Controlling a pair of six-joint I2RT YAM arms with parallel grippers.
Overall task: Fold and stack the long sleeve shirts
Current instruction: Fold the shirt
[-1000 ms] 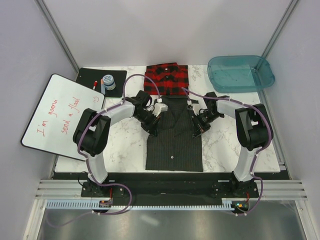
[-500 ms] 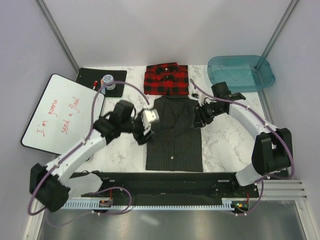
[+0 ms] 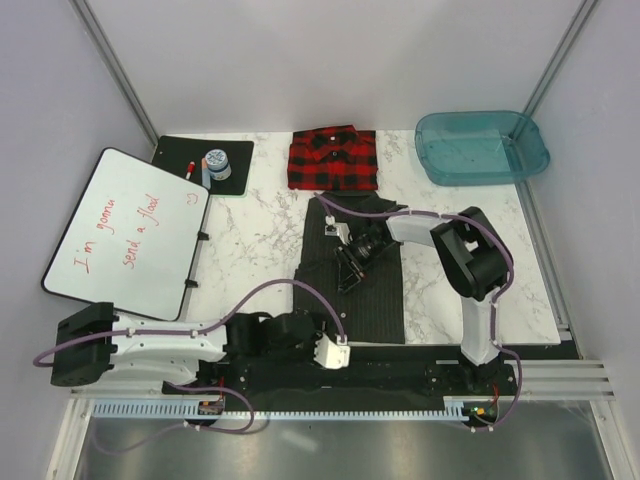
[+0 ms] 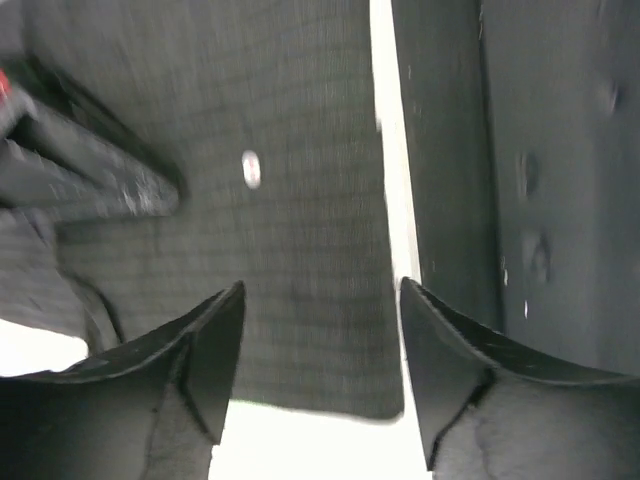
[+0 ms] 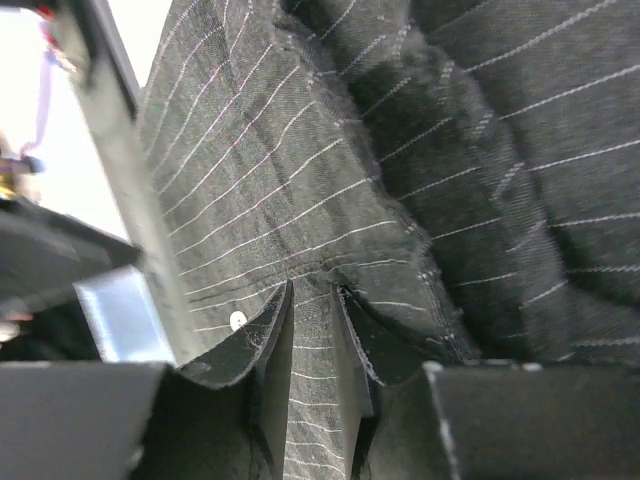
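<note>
Folding is half complete: the plaid shirt lies folded at the worktop's far edge. The pinstripe shirt lies at centre, unstacked. The left end effector is wide and empty; the right end effector is narrow at the cloth, grip unconfirmed.

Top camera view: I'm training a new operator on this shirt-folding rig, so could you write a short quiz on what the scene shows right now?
1. Fill the gap: in its own wrist view, the left gripper has its jaws ____, with nothing between them.
2. Which gripper is over the middle of the pinstriped shirt? A the left gripper; B the right gripper; C neither.
3. True or false: the red plaid shirt lies inside the teal tub.

Key
1. open
2. B
3. False: it lies folded on the table, beyond the pinstriped shirt.
</note>
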